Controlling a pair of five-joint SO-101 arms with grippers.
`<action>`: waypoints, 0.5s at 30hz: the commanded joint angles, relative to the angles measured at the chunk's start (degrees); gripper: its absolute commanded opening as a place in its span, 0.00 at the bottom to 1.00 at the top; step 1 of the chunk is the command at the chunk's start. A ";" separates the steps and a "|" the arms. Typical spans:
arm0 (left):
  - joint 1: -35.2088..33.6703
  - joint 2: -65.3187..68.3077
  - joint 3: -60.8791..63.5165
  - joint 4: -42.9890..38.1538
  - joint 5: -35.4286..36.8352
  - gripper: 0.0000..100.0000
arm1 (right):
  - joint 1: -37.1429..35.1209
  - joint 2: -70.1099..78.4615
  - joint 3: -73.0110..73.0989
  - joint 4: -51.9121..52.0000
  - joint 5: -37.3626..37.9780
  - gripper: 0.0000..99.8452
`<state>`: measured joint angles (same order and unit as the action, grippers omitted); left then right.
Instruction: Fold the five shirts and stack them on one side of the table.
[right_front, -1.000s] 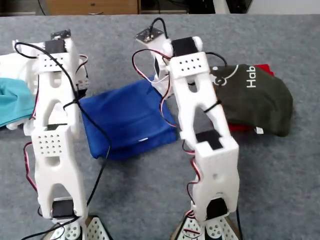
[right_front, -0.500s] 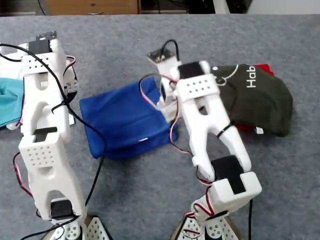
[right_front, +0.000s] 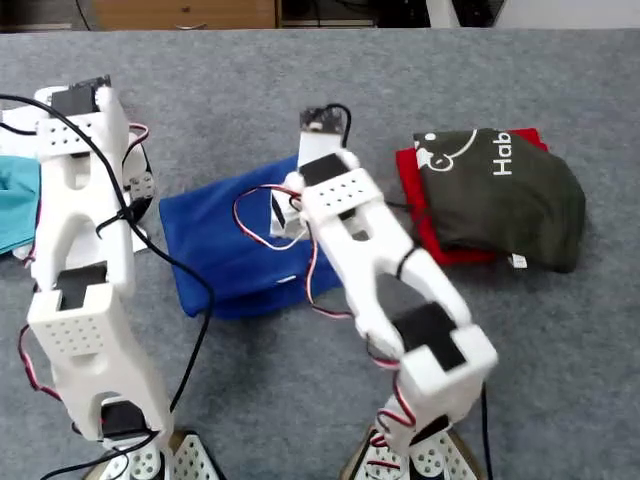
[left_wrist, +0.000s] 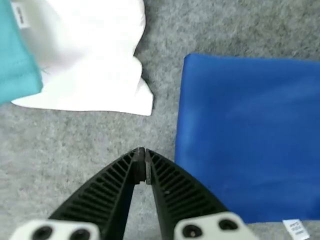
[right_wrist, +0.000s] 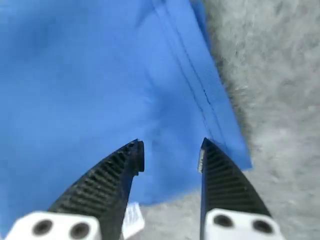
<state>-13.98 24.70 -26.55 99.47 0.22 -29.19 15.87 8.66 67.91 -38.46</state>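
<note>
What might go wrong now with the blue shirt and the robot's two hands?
1. The right hand is open over the folded blue shirt, near its edge. It might pinch just the top layer, and then the fold could fall open.
2. The left hand is shut, over the grey table between the white shirt and the blue one. If it slides sideways, it might drag and rumple either of them.
</note>
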 joint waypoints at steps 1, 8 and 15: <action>-1.41 -4.53 1.41 -1.58 -1.14 0.02 | 1.19 4.62 -2.42 -0.35 -2.64 0.25; -2.37 -8.75 9.58 -7.30 -2.29 0.02 | 1.45 13.23 -11.21 6.07 -2.29 0.32; -2.02 -14.29 17.41 -12.22 -2.29 0.02 | 1.36 20.97 -20.35 12.75 -2.20 0.32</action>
<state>-15.82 15.03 -10.64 88.92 -1.71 -28.92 33.89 -8.40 78.02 -40.22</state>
